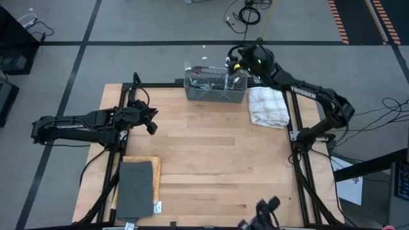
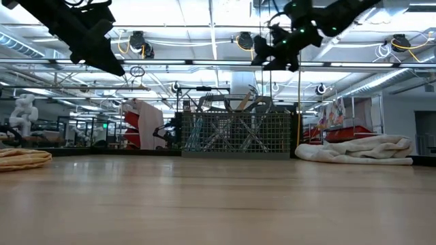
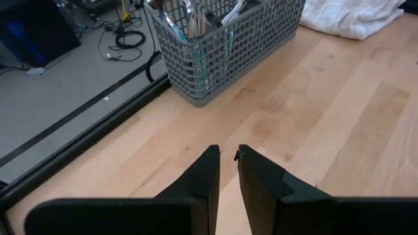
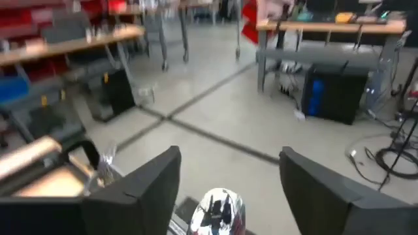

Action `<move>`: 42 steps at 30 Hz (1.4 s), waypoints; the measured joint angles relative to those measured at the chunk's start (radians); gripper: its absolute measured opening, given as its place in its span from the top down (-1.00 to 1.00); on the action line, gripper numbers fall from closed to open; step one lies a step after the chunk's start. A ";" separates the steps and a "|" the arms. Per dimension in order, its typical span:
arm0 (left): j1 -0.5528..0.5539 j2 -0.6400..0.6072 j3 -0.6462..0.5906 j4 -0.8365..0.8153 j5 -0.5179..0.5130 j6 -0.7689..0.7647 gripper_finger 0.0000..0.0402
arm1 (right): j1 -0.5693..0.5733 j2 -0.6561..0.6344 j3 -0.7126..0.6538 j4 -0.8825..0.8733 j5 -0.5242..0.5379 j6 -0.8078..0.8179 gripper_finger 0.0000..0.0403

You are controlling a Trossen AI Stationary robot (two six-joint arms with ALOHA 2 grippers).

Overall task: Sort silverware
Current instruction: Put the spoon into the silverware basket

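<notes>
The silverware (image 3: 196, 19) stands upright in the grey mesh caddy (image 1: 215, 87) at the table's far edge, metal ends and pale handles sticking out of the top. My right gripper (image 1: 238, 64) hovers above the caddy's right end, fingers wide open. In the right wrist view a shiny spoon bowl (image 4: 219, 207) shows low between the fingers (image 4: 157, 179), clear of both. My left gripper (image 1: 151, 125) hangs over the table's left side, well short of the caddy (image 3: 222, 46). Its fingers (image 3: 226, 155) are shut to a thin slit and hold nothing.
A crumpled white towel (image 1: 268, 106) lies to the right of the caddy, also seen low on the table in the low view (image 2: 357, 150). A dark grey pad (image 1: 135, 189) sits on a wooden board at the near left. Bare wood lies between them.
</notes>
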 joint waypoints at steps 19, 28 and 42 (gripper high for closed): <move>0.000 0.000 0.000 -0.002 0.000 0.001 0.68 | -0.068 0.198 0.231 -0.336 -0.126 -0.039 -0.52; 0.000 0.000 0.000 -0.003 0.000 0.001 0.68 | -0.066 0.165 0.231 -0.365 -0.121 0.008 -0.27; 0.000 0.000 0.000 -0.003 0.000 0.001 0.68 | -0.091 0.135 0.231 -0.364 -0.256 -0.069 0.46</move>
